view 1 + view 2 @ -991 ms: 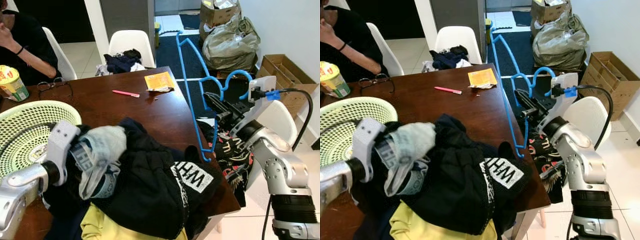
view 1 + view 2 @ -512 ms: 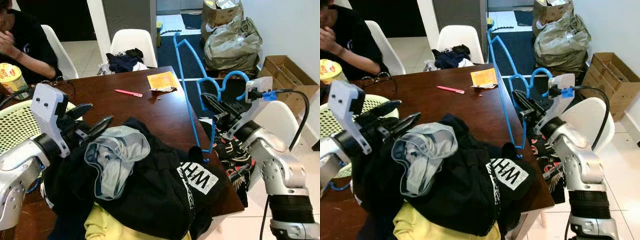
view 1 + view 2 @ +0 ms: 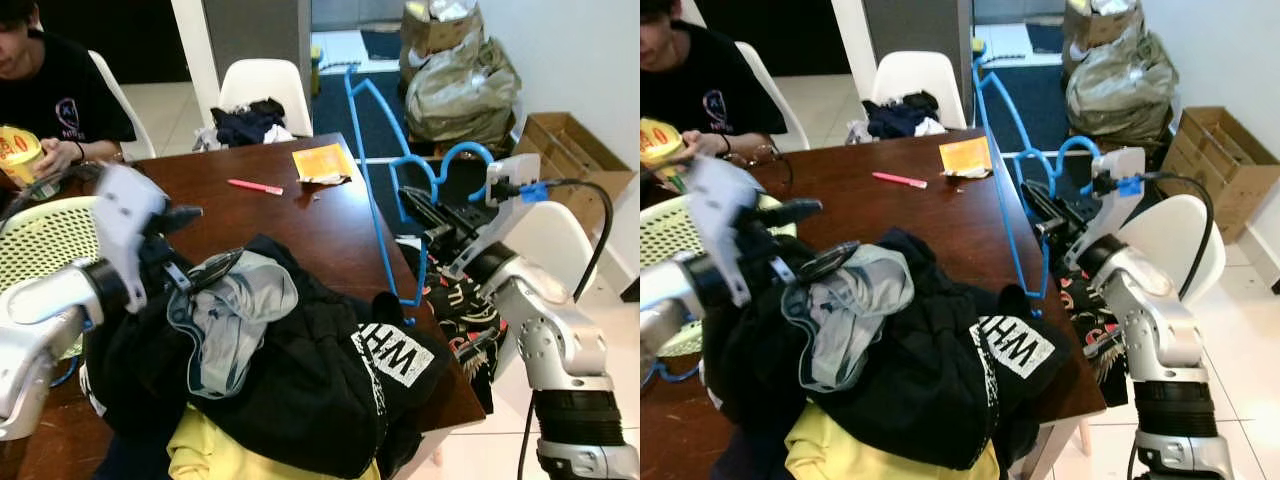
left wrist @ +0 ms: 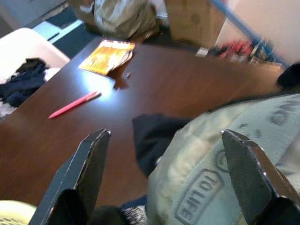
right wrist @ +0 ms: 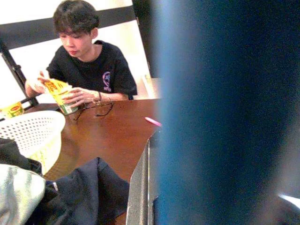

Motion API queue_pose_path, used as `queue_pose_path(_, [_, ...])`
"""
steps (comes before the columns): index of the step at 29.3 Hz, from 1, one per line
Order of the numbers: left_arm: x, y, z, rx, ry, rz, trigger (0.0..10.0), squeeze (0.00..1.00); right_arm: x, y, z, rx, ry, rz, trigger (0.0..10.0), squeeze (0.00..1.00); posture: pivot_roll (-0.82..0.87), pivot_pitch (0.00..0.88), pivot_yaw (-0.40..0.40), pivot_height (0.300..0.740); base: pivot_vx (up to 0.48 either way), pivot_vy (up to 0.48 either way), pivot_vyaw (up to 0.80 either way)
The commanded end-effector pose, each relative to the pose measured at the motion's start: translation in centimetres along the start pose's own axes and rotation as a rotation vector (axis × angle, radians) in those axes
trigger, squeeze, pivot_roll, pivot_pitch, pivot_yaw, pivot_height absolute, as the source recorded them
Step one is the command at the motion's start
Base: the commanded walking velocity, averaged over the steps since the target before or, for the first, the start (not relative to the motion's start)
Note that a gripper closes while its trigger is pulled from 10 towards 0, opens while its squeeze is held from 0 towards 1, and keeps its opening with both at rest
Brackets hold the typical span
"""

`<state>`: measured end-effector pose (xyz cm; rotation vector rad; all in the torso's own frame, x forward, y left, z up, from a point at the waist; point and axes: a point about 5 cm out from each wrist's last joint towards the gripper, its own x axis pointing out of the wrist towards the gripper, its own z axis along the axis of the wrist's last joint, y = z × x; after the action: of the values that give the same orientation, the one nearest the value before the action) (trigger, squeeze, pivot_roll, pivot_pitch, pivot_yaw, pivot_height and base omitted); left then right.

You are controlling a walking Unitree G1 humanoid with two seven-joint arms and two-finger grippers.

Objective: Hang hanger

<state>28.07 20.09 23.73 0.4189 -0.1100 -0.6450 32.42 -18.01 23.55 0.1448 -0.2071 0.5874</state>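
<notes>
My right gripper (image 3: pixel 418 205) is shut on a blue plastic hanger (image 3: pixel 376 200), holding it upright just off the right edge of the brown table (image 3: pixel 300 230). Up close in the right wrist view, the blue hanger (image 5: pixel 211 112) blocks most of the picture. My left gripper (image 3: pixel 205 240) stands open over a pile of dark clothes (image 3: pixel 300 370), with a pale grey garment (image 3: pixel 235 310) lying under and beside its fingers. In the left wrist view the same grey garment (image 4: pixel 220 159) sits between the spread fingers (image 4: pixel 89 164).
A white laundry basket (image 3: pixel 40 240) stands at the table's left. A person (image 3: pixel 60 90) sits at the far left corner holding a yellow cup. A pink pen (image 3: pixel 255 187) and an orange packet (image 3: pixel 318 162) lie on the table. White chairs, bags and a cardboard box (image 3: pixel 570 150) stand around.
My left gripper has let go of the grey garment, come up out of the pile and now stands open over it. The right gripper and hanger have barely moved.
</notes>
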Motion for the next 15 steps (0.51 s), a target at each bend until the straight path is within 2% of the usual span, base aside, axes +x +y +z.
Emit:
queue_pose_path(1, [1.1, 0.5, 0.0, 0.136, 0.005, 0.023, 10.0, 0.00, 0.0, 0.2, 0.2, -0.009, -0.008, 0.001, 10.0, 0.00, 0.04, 0.119, 0.032, 0.740, 0.000, 0.000, 0.00])
queue_pose_path(2, [2.3, 0.5, 0.7, 0.195, -0.047, 0.020, 10.0, 0.00, 0.0, 0.2, 0.3, -0.012, -0.009, -0.002, 10.0, 0.00, 0.04, 0.119, 0.034, 0.740, 0.000, 0.000, 0.00])
queue_pose_path(5, [3.1, 0.5, 1.5, 0.215, -0.099, 0.012, 10.0, 0.00, 0.0, 0.1, 0.4, -0.015, -0.011, -0.004, 10.0, 0.00, 0.04, 0.119, 0.034, 0.740, 0.000, 0.000, 0.00])
queue_pose_path(7, [4.3, -0.3, 3.8, 0.157, -0.236, -0.062, 10.0, 0.00, -0.1, 0.1, 0.5, -0.019, -0.013, -0.008, 10.0, 0.00, 0.03, 0.118, 0.035, 0.740, 0.000, 0.000, 0.00])
queue_pose_path(8, [4.3, -0.3, 3.8, 0.157, -0.236, -0.062, 10.0, 0.00, -0.1, 0.1, 0.5, -0.019, -0.013, -0.008, 10.0, 0.00, 0.03, 0.118, 0.035, 0.740, 0.000, 0.000, 0.00])
queue_pose_path(9, [4.7, -0.8, 4.9, 0.128, -0.295, -0.114, 10.0, 0.00, -0.2, 0.1, 0.5, -0.021, -0.013, -0.010, 10.0, 0.00, 0.02, 0.118, 0.039, 0.740, 0.000, 0.000, 0.00])
queue_pose_path(13, [5.0, -1.5, 6.1, 0.105, -0.359, -0.189, 10.0, 0.00, -0.3, 0.1, 0.5, -0.023, -0.013, -0.012, 10.0, 0.00, 0.02, 0.121, 0.040, 0.740, 0.000, 0.000, 0.00])
queue_pose_path(15, [5.0, -2.4, 6.7, 0.064, -0.393, -0.290, 10.0, 0.00, -0.3, 0.1, 0.5, -0.024, -0.012, -0.013, 10.0, 0.00, 0.02, 0.121, 0.040, 0.740, 0.000, 0.000, 0.00])
